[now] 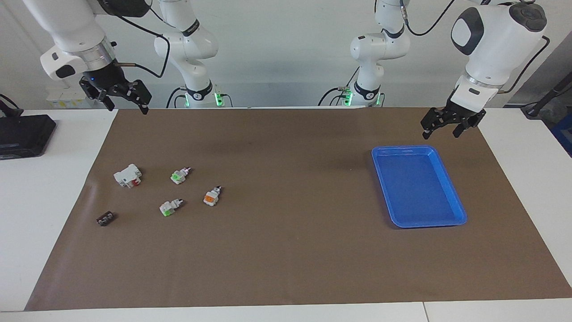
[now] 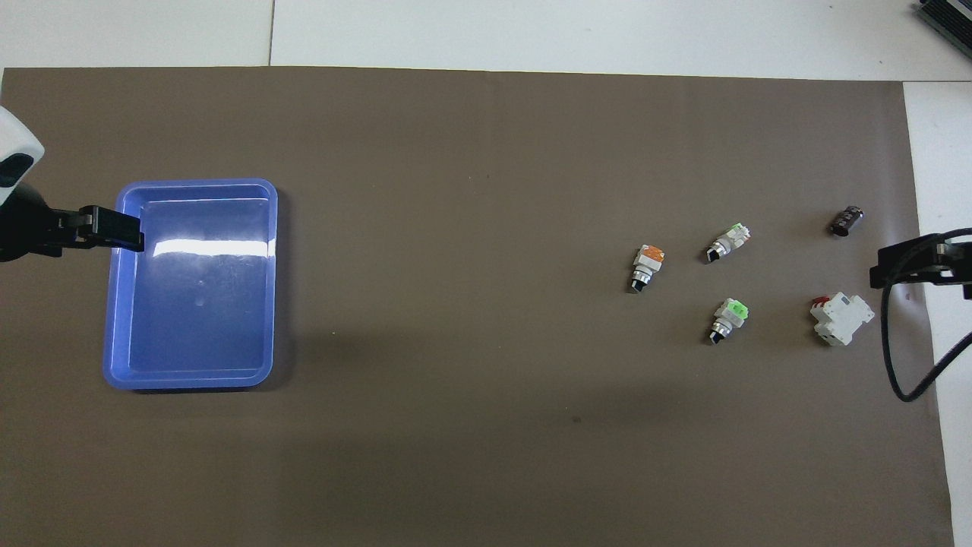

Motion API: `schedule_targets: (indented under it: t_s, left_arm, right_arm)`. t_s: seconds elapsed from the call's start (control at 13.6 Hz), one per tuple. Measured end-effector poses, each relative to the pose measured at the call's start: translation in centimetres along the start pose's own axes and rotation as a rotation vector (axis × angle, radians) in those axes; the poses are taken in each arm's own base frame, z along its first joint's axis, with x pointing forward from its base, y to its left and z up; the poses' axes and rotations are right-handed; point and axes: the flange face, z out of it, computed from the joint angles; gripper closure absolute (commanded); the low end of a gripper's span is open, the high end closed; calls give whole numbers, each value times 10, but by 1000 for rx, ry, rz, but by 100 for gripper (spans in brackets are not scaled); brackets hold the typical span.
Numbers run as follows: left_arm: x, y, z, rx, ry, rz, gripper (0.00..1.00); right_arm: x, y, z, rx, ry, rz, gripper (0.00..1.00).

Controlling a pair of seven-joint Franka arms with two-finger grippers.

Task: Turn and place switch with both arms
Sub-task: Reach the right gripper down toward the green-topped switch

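Three small white switches lie on the brown mat toward the right arm's end. One shows an orange face (image 1: 212, 197) (image 2: 647, 266). Two show green faces: one nearer the robots (image 1: 180, 175) (image 2: 729, 317), one farther (image 1: 170, 207) (image 2: 729, 243). Each has a black-tipped stem. My right gripper (image 1: 128, 107) hangs open and empty above the mat's edge at the right arm's end, well clear of the switches. My left gripper (image 1: 441, 132) hangs open and empty in the air by the blue tray's (image 1: 451, 181) (image 2: 114, 319) rim. Nothing is held.
A larger white block with a red part (image 1: 128, 175) (image 2: 839, 319) lies beside the nearer green switch. A tiny dark cylinder (image 1: 105, 218) (image 2: 845, 221) lies farther out. The tray holds nothing. A black box (image 1: 22, 134) sits on the white table off the mat.
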Motion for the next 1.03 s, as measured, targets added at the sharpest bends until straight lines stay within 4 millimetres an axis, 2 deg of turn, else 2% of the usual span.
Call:
schedule_targets:
  t_s: [0.81, 0.95, 1.03]
  left_arm:
    - [0, 0, 0, 0, 0, 0, 0]
    - [0, 0, 0, 0, 0, 0, 0]
    - [0, 0, 0, 0, 0, 0, 0]
  right_arm:
    - [2, 4, -3, 4, 37, 12, 0]
    - [6, 3, 7, 6, 41, 67, 0]
    - [9, 2, 18, 8, 47, 103, 0]
